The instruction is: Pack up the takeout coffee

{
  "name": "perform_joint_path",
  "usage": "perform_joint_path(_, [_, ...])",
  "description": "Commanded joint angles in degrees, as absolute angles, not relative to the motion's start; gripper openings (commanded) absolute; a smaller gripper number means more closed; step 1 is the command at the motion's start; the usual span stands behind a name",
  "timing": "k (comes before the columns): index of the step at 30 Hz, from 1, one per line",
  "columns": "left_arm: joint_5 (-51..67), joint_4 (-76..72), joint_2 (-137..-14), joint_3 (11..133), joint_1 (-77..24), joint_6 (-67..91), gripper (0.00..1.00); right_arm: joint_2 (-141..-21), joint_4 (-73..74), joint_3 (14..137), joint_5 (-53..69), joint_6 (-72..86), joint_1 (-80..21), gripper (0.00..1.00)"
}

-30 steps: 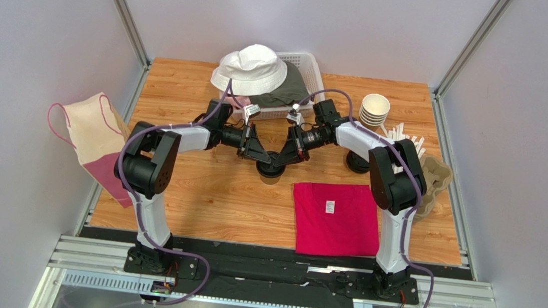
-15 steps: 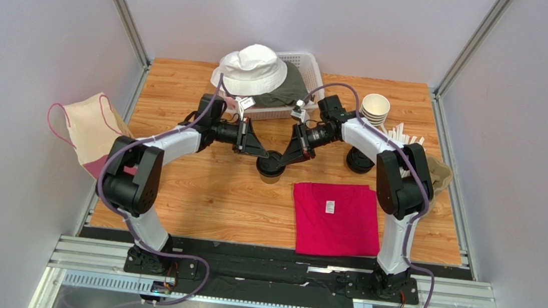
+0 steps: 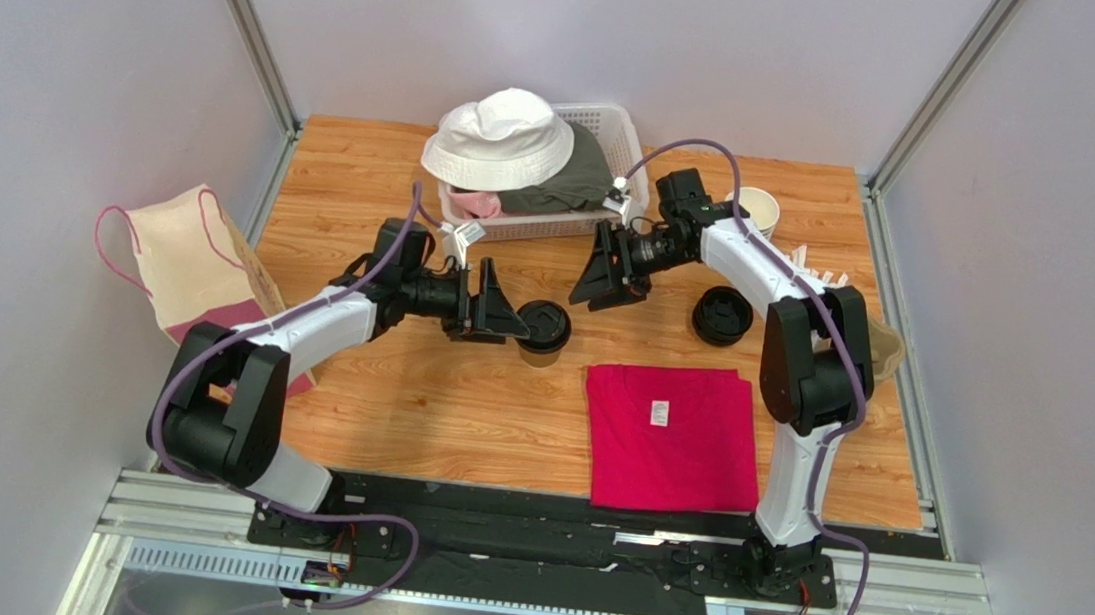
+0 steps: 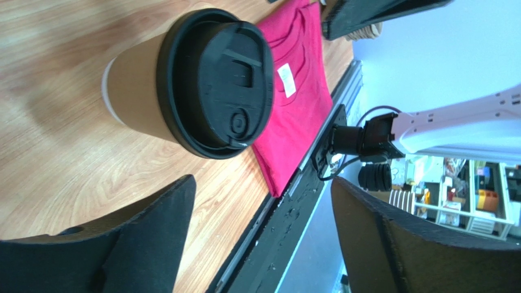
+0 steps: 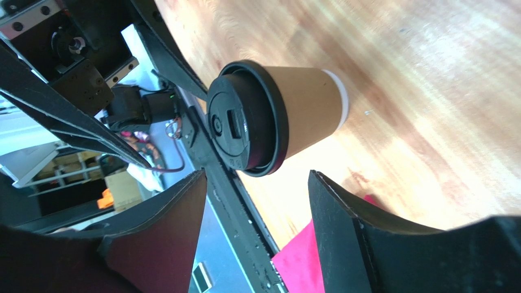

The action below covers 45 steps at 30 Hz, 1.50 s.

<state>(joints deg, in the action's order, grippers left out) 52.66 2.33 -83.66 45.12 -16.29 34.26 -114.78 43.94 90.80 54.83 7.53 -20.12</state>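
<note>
Coffee (image 3: 543, 328) stands upright near the middle of the wooden table (image 3: 371, 170) on my overhead feed, a tan paper cup with its black lid on. My left gripper (image 3: 505, 313) lies low at the cup's 9 o'clock, with the fingers spread wide and nothing between them. From above, its tips look just beside the cup wall. On the left wrist feed the coffee (image 4: 183, 79) sits beyond the left gripper (image 4: 262, 183), up toward 11 o'clock and outside the gap, so I cannot tell whether a tip touches it. My right gripper (image 3: 607, 273) hangs at about 1 o'clock from the cup, clearly apart from it, also splayed and holding nothing. On its wrist feed the coffee (image 5: 275, 116) shows just past the right gripper (image 5: 255, 177), lid side toward 9 o'clock, again ahead of the tips and not between them. A folded red shirt (image 3: 670, 433) lies at the cup's 4 o'clock, near but not touching. A stack of black lids (image 3: 720, 317) is at its 3 o'clock. The lidless tan cups (image 3: 757, 204) stand at 2 o'clock, behind the right arm. A white hat (image 3: 502, 138) rests on the basket (image 3: 609, 125) at 12 o'clock.
</note>
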Motion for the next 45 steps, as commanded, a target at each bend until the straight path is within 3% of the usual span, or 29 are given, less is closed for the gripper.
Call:
perform_joint_path(1, [50.6,-2.2,-86.2,45.0,-16.0,37.6,0.94,-115.7,42.2,94.5,52.0,6.8,-20.4,0.66])
perform_joint_path(28, [50.5,-17.1,-99.6,53.8,-15.5,48.9,0.96,-111.3,32.5,81.0,57.7,15.1,-24.1,0.69])
perform_joint_path(36, [51.4,-14.0,-96.9,51.9,-11.6,49.3,0.96,-110.5,30.2,79.5,58.7,16.6,-26.7,0.69])
perform_joint_path(45, [50.0,-3.9,-84.4,43.2,-8.5,51.7,0.98,-110.9,21.4,77.5,58.6,23.8,-27.6,0.70])
